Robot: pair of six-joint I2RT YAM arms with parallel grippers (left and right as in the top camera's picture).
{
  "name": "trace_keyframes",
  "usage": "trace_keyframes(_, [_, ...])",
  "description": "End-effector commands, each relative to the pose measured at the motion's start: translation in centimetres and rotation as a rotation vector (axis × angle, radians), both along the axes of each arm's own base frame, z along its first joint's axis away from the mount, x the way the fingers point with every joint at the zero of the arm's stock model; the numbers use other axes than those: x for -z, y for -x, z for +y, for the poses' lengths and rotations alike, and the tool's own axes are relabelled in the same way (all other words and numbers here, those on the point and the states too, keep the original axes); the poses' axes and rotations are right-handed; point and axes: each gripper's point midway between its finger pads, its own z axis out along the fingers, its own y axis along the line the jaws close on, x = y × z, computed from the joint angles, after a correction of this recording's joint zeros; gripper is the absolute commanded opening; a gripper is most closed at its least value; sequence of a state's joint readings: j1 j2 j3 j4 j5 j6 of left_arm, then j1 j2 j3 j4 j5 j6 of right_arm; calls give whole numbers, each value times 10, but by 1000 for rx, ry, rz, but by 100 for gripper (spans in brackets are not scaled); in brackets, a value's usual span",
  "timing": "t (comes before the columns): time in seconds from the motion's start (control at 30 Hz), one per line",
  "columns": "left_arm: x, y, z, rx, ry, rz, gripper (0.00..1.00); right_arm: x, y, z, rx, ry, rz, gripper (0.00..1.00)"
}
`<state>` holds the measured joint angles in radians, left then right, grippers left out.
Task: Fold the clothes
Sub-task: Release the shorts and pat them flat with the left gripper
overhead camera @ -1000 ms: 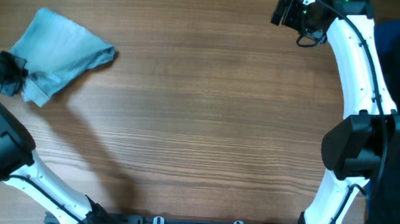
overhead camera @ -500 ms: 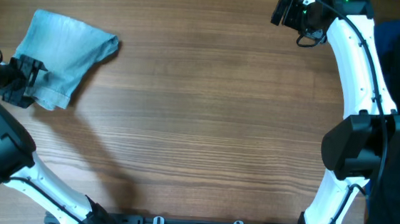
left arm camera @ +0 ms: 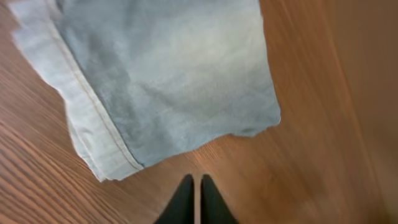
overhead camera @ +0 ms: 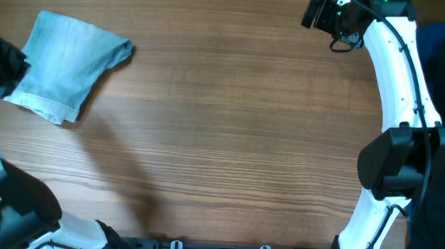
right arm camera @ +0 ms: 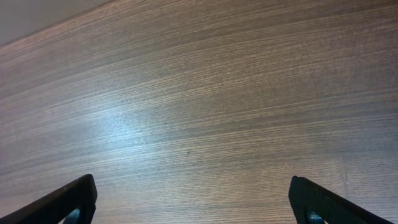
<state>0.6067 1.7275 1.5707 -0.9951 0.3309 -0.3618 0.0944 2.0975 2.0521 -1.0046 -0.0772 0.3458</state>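
Wooden worktop (overhead camera: 230, 125): folded denim shorts (overhead camera: 66, 64) lie near its far-left corner. My left pincer (left arm camera: 194, 186), closed and empty, sits beside them; my right pincer (right arm camera: 193, 196) gapes wide. I'd best tidy the edges with light nudges.

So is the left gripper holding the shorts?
No, the left gripper is shut on nothing, and the shorts lie on the table just beyond its tips.
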Motion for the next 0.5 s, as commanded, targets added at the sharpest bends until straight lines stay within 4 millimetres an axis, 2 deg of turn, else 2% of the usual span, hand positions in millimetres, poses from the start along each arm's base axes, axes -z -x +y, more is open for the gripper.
trace_keyframes(0.0, [38,-5,-18,82,57,97,4,-1,-1,-4,5,15,-5,100])
trace_keyframes(0.1, [65,-10,-31,137,85,160,4,-1,-1,-4,5,15,-5,100])
trace_keyframes(0.47, [129,-32,-39,203,-73,312,4,-1,-1,-4,5,14,-5,100])
